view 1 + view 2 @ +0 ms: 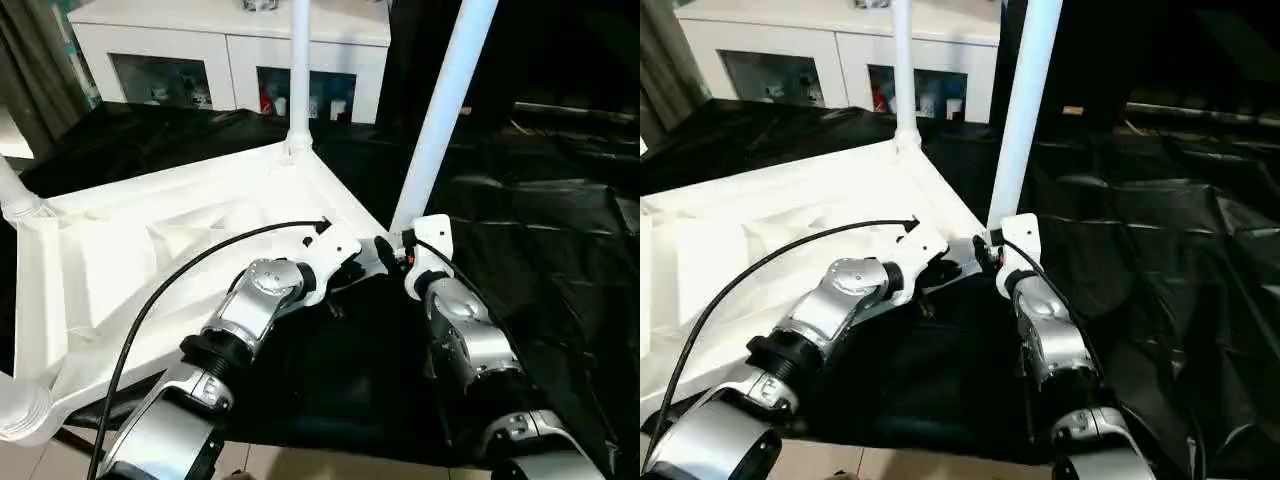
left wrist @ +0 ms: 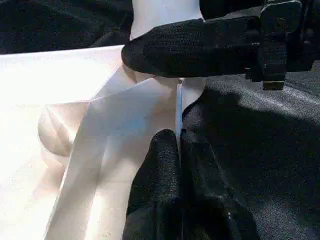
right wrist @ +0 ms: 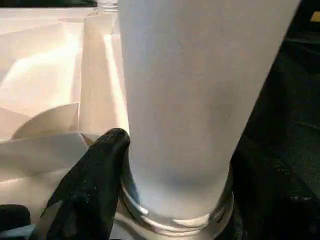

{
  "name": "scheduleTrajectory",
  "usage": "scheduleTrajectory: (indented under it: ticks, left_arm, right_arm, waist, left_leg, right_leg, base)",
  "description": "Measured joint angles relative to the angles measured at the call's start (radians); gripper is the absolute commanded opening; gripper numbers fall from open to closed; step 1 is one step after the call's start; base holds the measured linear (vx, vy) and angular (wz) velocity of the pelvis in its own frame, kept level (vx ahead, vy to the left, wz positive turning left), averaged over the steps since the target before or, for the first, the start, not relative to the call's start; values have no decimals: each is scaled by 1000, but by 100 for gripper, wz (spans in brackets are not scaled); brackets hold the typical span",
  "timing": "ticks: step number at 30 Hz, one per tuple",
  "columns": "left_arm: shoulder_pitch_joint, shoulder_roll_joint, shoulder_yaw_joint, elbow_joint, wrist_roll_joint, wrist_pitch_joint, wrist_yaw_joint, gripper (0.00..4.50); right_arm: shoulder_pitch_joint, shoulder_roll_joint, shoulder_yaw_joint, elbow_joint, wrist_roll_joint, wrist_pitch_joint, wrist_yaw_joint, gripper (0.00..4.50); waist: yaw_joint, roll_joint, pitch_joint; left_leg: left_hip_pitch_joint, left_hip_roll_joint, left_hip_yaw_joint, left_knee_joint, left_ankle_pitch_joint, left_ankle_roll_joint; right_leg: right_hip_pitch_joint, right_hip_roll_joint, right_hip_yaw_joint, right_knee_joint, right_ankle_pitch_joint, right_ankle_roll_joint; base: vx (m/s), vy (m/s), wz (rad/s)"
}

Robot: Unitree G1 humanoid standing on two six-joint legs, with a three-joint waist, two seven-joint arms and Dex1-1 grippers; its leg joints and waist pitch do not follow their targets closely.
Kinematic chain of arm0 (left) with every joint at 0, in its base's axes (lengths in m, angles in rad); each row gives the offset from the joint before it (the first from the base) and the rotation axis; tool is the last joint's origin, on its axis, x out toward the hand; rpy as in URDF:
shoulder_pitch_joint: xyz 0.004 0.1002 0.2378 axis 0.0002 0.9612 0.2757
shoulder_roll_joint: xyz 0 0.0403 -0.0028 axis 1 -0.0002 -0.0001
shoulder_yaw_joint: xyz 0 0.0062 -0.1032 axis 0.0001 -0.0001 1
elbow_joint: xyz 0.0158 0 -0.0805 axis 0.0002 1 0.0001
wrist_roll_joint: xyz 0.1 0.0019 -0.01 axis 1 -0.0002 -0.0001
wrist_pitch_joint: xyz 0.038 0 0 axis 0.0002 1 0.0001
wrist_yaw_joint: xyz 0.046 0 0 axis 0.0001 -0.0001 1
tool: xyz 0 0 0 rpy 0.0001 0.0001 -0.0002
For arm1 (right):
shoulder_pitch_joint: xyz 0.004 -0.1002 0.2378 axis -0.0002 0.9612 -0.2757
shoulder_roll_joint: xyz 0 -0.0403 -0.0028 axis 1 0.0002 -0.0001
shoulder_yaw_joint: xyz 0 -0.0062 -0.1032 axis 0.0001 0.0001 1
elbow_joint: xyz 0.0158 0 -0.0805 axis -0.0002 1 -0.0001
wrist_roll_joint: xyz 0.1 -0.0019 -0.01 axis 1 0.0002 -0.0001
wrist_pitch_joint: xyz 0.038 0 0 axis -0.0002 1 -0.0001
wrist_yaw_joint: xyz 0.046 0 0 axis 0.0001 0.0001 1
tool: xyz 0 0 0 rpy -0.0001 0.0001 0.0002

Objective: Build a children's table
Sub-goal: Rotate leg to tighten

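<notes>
A: Position of the white plastic square tabletop (image 1: 200, 230)?

B: Ribbed underside up on the black plastic sheet (image 1: 540, 230), left of centre. One white tubular leg (image 1: 440, 110) stands upright in the near right corner socket; another leg (image 1: 299, 70) stands in the far corner.

A: Gripper status?

B: Left gripper (image 2: 177, 165): fingers pressed together on the thin tabletop rim beside that socket. Right gripper (image 3: 150, 200): fingers apart around the near right leg's base, one black finger (image 3: 95, 175) touching it.

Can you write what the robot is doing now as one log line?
left gripper: shut on tabletop rim | right gripper: around leg base | leg: upright in corner socket
</notes>
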Motion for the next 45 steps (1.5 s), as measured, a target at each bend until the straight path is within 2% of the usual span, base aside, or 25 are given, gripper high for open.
scheduleTrajectory:
  ticks: [4,6,9,13,17,19,21,23,27,31,40,45]
  left_arm:
    - [1,16,7,5,0,-21,16,0]
    - [5,27,7,1,-1,-31,7,0]
    - [12,41,13,-9,-4,-42,-23,0]
    - [46,115,14,-50,-30,-88,-145,0]
    - [84,181,10,-101,-68,-116,-291,0]
    - [106,214,4,-136,-95,-105,-378,0]
    - [125,233,-1,-173,-118,-81,-448,0]
    - [139,245,-19,-214,-139,-52,-509,0]
    - [142,246,-33,-233,-145,-32,-547,0]
    - [142,246,-34,-235,-145,-29,-551,0]
    - [144,254,-31,-250,-146,-5,-552,0]
    - [154,259,-31,-267,-146,-1,-552,0]
  right_arm:
    - [6,1,-2,10,14,-13,28,379]
    - [6,-22,-4,4,41,-4,99,394]
    - [7,-79,3,-29,73,31,241,394]
    - [67,-248,81,-181,103,69,552,394]
    - [120,-374,139,-273,124,107,772,394]
    - [127,-406,152,-282,124,123,830,394]
    - [128,-414,159,-288,122,128,853,394]
    - [128,-418,165,-296,121,130,869,394]
    - [126,-423,200,-311,105,129,896,394]
    - [125,-423,205,-312,103,138,915,394]
    - [117,-422,210,-310,99,145,928,314]
    - [116,-421,210,-310,100,147,937,283]
  waist:
    - [-11,-1,1]
    - [-11,-1,1]
    - [-11,-1,1]
    - [-3,-1,1]
    - [2,-2,1]
    - [2,-2,2]
    - [2,-2,2]
    - [11,-3,2]
    - [25,-3,2]
    - [26,-3,2]
    - [25,-5,3]
    - [25,-6,4]
  left_leg:
    - [-1,0,0,0,0,0]
    - [-2,0,0,0,0,0]
    - [-2,1,0,-2,0,0]
    - [-3,3,0,-4,0,0]
    - [-3,3,0,-4,0,0]
    - [-3,3,0,-3,0,0]
    - [-3,3,0,-2,0,0]
    - [-3,3,0,-1,0,0]
    - [-3,3,0,-1,0,0]
    - [-3,3,0,-1,0,0]
    - [-3,3,0,-1,0,0]
    - [-3,3,0,-1,0,0]
  right_leg:
    - [-1,0,0,0,1,0]
    - [-2,0,0,0,1,0]
    - [-3,1,0,0,0,0]
    - [-4,2,-3,0,-1,1]
    - [-3,2,-3,-1,-1,1]
    - [-3,2,-3,-1,-1,1]
    - [-3,1,-3,0,-1,1]
    - [-3,1,-3,0,-1,1]
    - [-3,1,-3,0,-1,1]
    - [-3,1,-3,0,-1,1]
    - [-3,1,-3,0,-1,1]
    - [-3,1,-3,0,-1,1]
  base:
    - [0,0,0]
    - [0,0,0]
    - [0,0,0]
    - [0,0,0]
    - [0,0,0]
    - [0,0,0]
    - [0,0,0]
    - [0,0,0]
    - [0,0,0]
    - [0,0,0]
    - [0,0,0]
    - [0,0,0]
